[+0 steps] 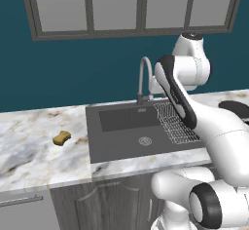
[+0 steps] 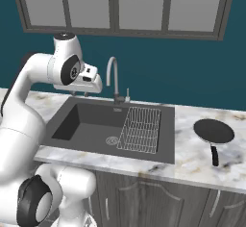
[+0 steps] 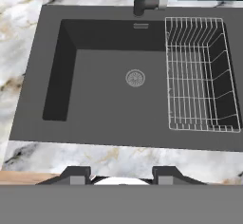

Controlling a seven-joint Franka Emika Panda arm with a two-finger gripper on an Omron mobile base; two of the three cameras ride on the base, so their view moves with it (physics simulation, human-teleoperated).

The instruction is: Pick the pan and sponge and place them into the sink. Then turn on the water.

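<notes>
The black pan [image 2: 214,131] lies on the marbled counter right of the sink [image 2: 89,125], its handle pointing toward the front edge; its rim [image 1: 237,108] peeks out past my arm. The yellow-brown sponge [image 1: 62,137] rests on the counter left of the sink [image 1: 121,143]. My gripper [image 2: 82,93] hangs high over the sink's front middle part, far from both. Its fingers stand apart and hold nothing. From the hand view the gripper [image 3: 122,174] looks down into the bare basin [image 3: 104,99] with its round drain. No water runs from the silver faucet [image 2: 113,79].
A wire rack [image 2: 141,129] fills the sink's right section. The faucet [image 1: 142,78] rises at the sink's back edge, well beyond my hand. A dark-framed window spans the teal wall above. Cabinet doors sit below the counter's front edge [image 1: 146,163].
</notes>
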